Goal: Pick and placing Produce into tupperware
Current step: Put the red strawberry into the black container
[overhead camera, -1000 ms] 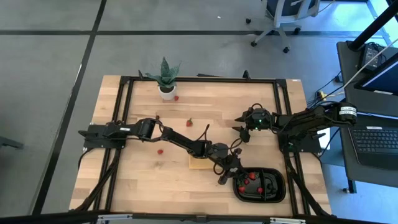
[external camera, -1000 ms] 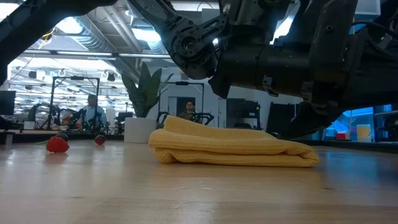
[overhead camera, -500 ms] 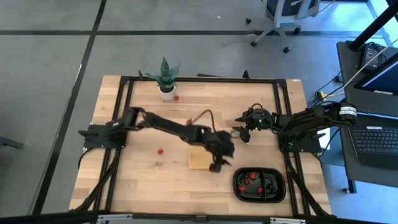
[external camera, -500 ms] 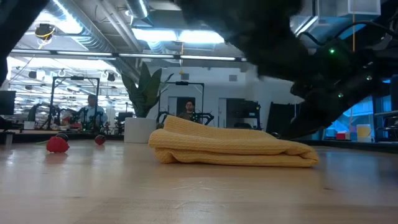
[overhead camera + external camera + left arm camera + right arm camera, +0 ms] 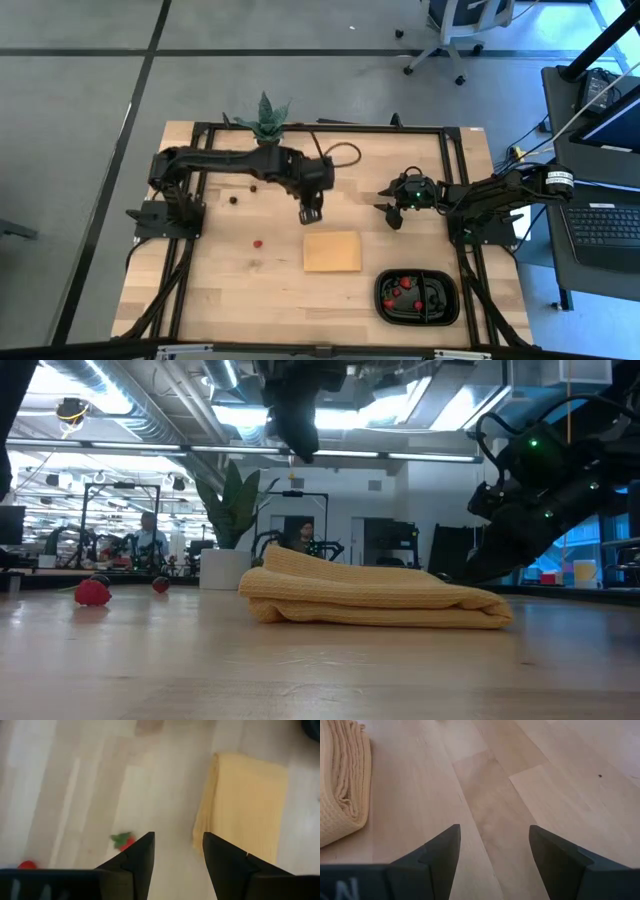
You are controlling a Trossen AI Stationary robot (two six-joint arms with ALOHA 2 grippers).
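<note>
- The left gripper [image 5: 310,214] hangs above the table's middle, just behind the folded tan cloth [image 5: 332,251]; its jaws are parted with nothing between them, bare wood showing through the gap in the left wrist view.
- That same view shows a red strawberry with a green top [image 5: 125,840] lying on the wood just beside the left finger [image 5: 135,860], apart from the cloth.
- The right gripper [image 5: 394,215] waits over the right part of the table, its jaws spread and empty above bare boards.
- The black tray [image 5: 417,297] sits near the front right corner, just right of the cloth, with several red berries [image 5: 400,291] in its left compartment.
- Loose pieces remain on the wood: a red berry [image 5: 257,242] left of the cloth and two dark berries [image 5: 233,198] farther back on the left.
- A potted plant [image 5: 266,122] stands at the back edge.
</note>
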